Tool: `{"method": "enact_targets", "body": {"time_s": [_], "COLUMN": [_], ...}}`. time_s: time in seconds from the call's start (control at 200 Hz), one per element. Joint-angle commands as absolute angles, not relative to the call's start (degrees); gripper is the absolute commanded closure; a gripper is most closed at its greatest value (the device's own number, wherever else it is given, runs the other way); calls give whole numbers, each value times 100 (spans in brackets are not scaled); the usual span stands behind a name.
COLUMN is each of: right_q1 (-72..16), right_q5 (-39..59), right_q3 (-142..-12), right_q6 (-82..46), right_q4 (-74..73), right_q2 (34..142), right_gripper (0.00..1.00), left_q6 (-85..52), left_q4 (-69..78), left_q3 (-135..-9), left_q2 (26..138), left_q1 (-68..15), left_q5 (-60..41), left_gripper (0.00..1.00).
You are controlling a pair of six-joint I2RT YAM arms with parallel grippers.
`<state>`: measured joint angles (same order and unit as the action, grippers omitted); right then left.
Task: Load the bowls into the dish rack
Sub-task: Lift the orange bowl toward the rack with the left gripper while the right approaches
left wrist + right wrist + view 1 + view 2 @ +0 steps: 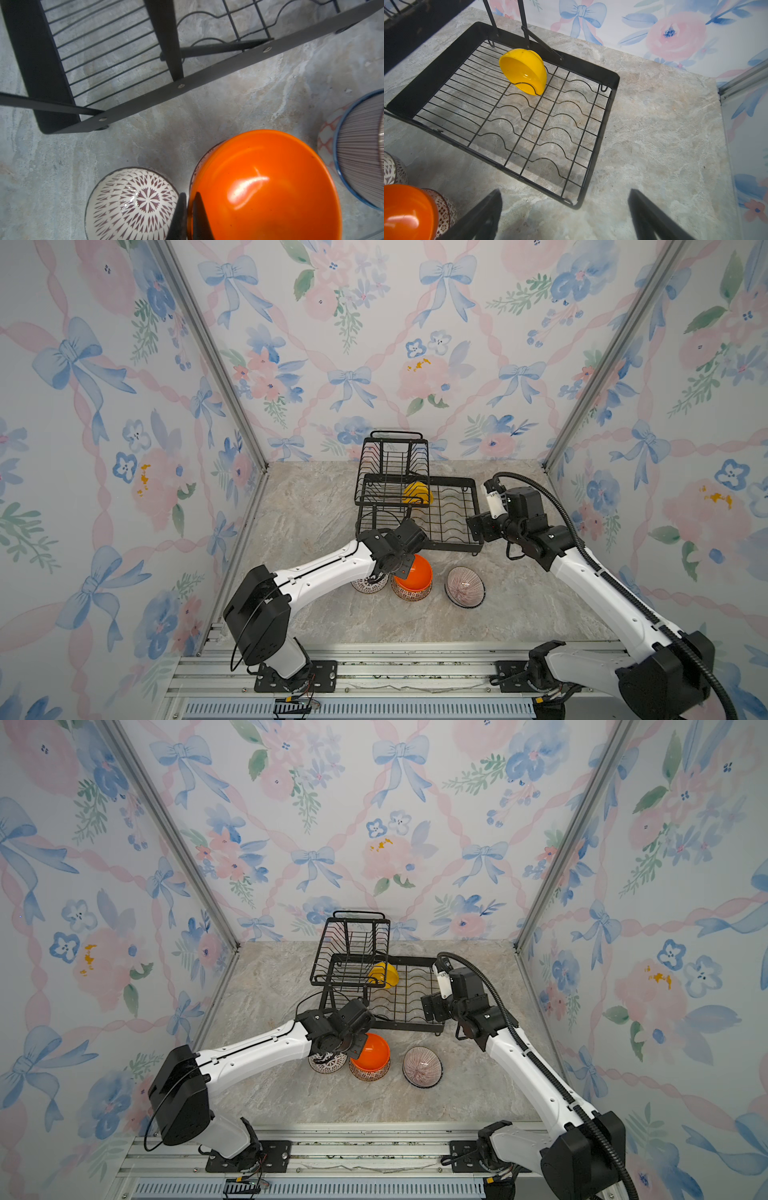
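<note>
Left pincer (189,200) is pinched tight on the rim of the orange bowl (266,187), which I see lifted just above a mosaic bowl (411,595) on the bench (519,614), at six o'clock from the rack (438,68). Right pincer (565,192) gapes wide, empty, at the rack's three o'clock. Yellow bowl (523,70) stands on edge in the lower tray.

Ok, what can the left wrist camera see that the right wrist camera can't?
Only the left wrist view: the pale striped round bowl with a blue rim, and the left jaws shut on the rim of the shiny orange round bowl.
Only the right wrist view: the plain yellow round bowl standing on edge in the lower tray of the black wire dish rack, flowered wallpaper, and the right jaws open, empty.
Both: the orange bowl, the rack, the white bowl with brown lattice pattern, the marbled grey tabletop.
</note>
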<state>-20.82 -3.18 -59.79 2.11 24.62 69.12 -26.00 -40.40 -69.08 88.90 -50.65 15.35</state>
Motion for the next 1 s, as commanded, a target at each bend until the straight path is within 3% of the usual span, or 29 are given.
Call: {"method": "enact_targets", "body": {"time_s": [0.0, 0.305, 0.995], "right_q1": [-1994, -1765, -2121], "right_q5": [-3, 1528, 1570], "right_q3": [-6259, -6941, -8080], "right_q6": [163, -365, -1314], "right_q4": [2701, 3547, 4401], "right_q2": [6801, 6755, 6350], "right_gripper": [3, 3, 3], "left_q6": [-2434, -2188, -1011], "left_q4": [-4025, -4008, -3981], "left_q3": [-7171, -7869, -10477], "left_q2": [8608, 8376, 9507], "left_q1": [-5102, -5135, -5989], "left_q5": [1661, 1887, 3666], "left_gripper": [100, 100, 100]}}
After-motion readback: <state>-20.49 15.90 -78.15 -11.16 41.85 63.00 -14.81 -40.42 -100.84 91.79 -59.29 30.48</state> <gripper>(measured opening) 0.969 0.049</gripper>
